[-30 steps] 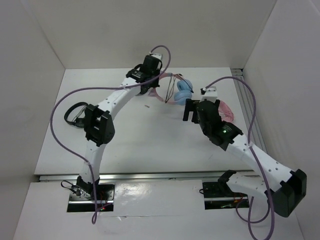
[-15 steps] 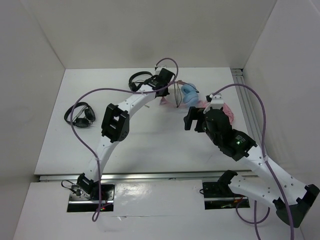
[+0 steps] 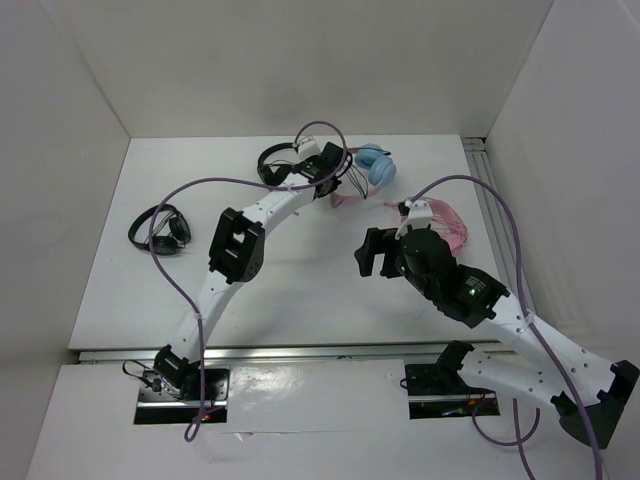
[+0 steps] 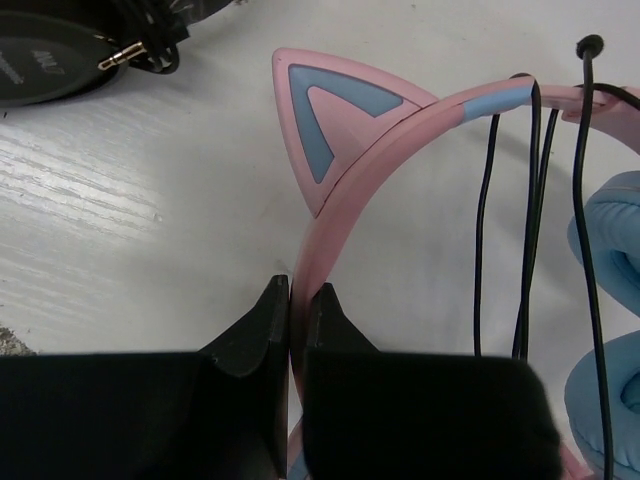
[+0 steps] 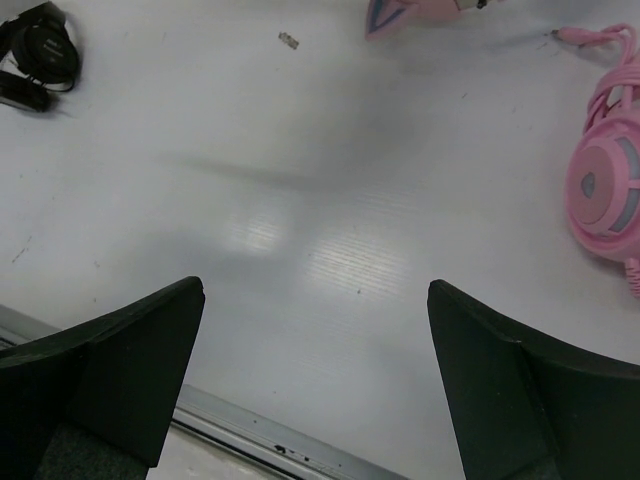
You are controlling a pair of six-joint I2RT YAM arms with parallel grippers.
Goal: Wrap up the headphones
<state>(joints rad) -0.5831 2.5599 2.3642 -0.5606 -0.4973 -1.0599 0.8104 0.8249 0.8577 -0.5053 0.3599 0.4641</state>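
Observation:
The headphones [image 3: 376, 162], with a pink cat-eared headband [image 4: 400, 130] and light blue ear cups [image 4: 612, 225], lie at the far middle of the table. Their thin black cable [image 4: 528, 210] hangs in loops over the headband. My left gripper [image 3: 338, 180] is shut on the pink headband, which runs between its fingertips in the left wrist view [image 4: 297, 292]. My right gripper [image 3: 370, 255] is open and empty above the bare table, nearer than the headphones; its jaws stand wide apart in the right wrist view [image 5: 315, 290]. A cat ear [image 5: 405, 12] shows at that view's top edge.
All-pink headphones [image 3: 447, 224] lie right of my right gripper and show in the right wrist view [image 5: 605, 185]. Small black headphones [image 3: 160, 228] lie at the left. Another black pair [image 3: 275, 160] lies by my left gripper. A metal rail [image 5: 250, 432] edges the table's front.
My left gripper has carried the headphones down towards the table. My right gripper has drawn back from them, nearer and to the left.

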